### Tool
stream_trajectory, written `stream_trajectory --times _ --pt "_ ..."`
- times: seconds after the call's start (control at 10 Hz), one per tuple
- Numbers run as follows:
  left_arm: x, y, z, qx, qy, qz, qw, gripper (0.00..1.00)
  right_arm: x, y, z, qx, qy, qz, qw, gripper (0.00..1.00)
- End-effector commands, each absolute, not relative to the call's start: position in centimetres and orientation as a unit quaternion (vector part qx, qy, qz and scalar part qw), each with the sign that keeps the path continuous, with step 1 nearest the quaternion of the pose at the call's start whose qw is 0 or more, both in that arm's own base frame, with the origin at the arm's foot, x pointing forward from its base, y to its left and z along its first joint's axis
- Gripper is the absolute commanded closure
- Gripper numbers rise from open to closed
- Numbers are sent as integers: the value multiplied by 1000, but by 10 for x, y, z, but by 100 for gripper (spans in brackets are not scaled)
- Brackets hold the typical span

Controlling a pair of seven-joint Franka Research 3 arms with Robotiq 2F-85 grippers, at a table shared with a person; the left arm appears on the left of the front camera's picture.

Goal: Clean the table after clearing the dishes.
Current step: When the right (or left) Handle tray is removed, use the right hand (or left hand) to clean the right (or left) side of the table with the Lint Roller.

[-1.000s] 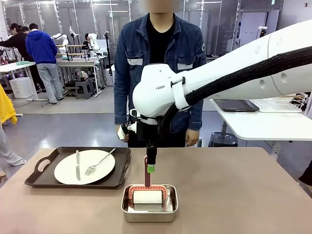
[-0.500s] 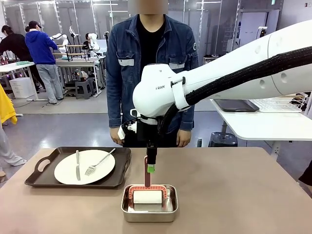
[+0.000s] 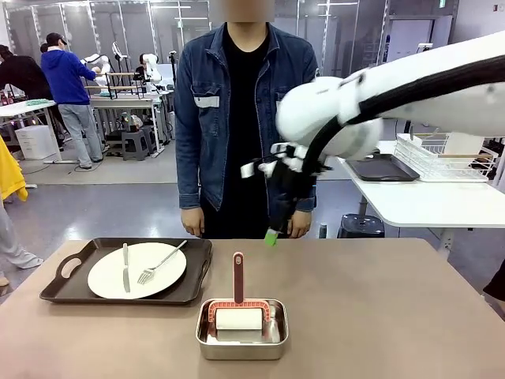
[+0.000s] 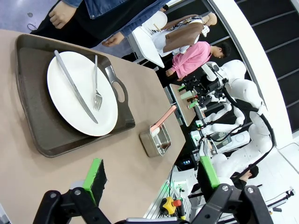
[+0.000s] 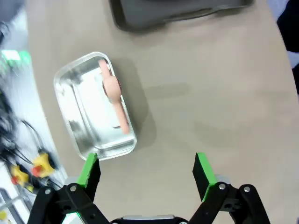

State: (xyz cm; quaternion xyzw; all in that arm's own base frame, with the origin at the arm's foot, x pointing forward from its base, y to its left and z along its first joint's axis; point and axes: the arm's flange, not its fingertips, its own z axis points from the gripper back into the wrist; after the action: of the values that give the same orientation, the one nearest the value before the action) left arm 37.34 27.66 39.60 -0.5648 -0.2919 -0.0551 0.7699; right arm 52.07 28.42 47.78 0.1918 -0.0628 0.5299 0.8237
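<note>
Lower-left tray (image 3: 63, 290) long axis horizontal; knife (image 3: 125, 267) vertical, fork (image 3: 162, 262) diagonal. Left gripper (image 4: 152, 179), right gripper (image 5: 145, 170) released, empty.

Left on the desk (image 3: 379, 316): tray (image 3: 193, 278) holding plate (image 3: 106, 278) with knife (image 3: 125, 268) and fork (image 3: 162, 263). Right of it, nearer the front: pan (image 3: 241, 348) holding roller (image 3: 239, 319), handle (image 3: 238, 276) upright.
</note>
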Motion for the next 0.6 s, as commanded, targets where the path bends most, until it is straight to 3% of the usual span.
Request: stream_trajectory --times 0.0,0.5 --pt "370 278 397 -563 -292 -62 771 0 489 218 464 298 -104 458 831 0" --pt "370 278 397 -563 -292 -62 771 0 447 58 444 471 -194 331 795 0"
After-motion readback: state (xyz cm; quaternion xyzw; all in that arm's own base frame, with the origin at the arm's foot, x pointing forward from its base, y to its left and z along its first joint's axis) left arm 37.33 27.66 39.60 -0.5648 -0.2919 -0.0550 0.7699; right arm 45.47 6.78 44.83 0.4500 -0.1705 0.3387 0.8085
